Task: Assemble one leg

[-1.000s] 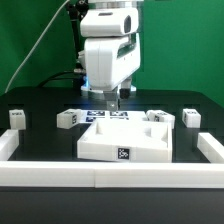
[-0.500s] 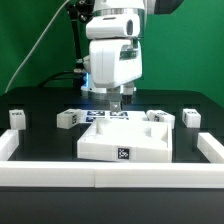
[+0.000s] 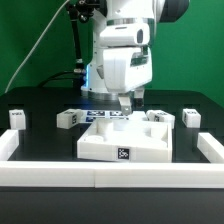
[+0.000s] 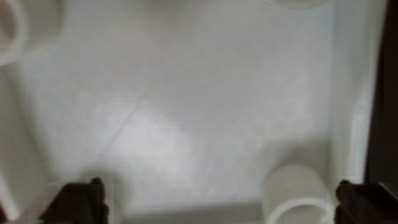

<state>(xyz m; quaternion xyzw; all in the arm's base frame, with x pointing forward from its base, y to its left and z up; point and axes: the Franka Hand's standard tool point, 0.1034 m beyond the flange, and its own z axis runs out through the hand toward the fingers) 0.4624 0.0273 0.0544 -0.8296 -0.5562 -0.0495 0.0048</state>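
The wide white slab (image 3: 108, 143) with a marker tag on its front lies mid-table. My gripper (image 3: 124, 103) hangs just above its far edge, open and empty. In the wrist view the slab's surface (image 4: 196, 100) fills the frame. My gripper (image 4: 217, 205) shows only its two dark fingertips (image 4: 80, 200), set wide apart, with a round socket (image 4: 294, 190) near one of them. Small white legs with tags lie around the slab: one at the far left (image 3: 17, 118), one left of the slab (image 3: 66, 119), one behind its right corner (image 3: 155, 116), and one at the far right (image 3: 191, 117).
The marker board (image 3: 100, 116) lies flat behind the slab, under the arm. A low white wall (image 3: 100, 176) runs along the table's front, with short side walls at the left (image 3: 8, 145) and the right (image 3: 212, 150). A green backdrop stands behind.
The arm has moved toward the exterior view's right, from over the marker board to over the slab's far edge. The parts on the table have not moved.
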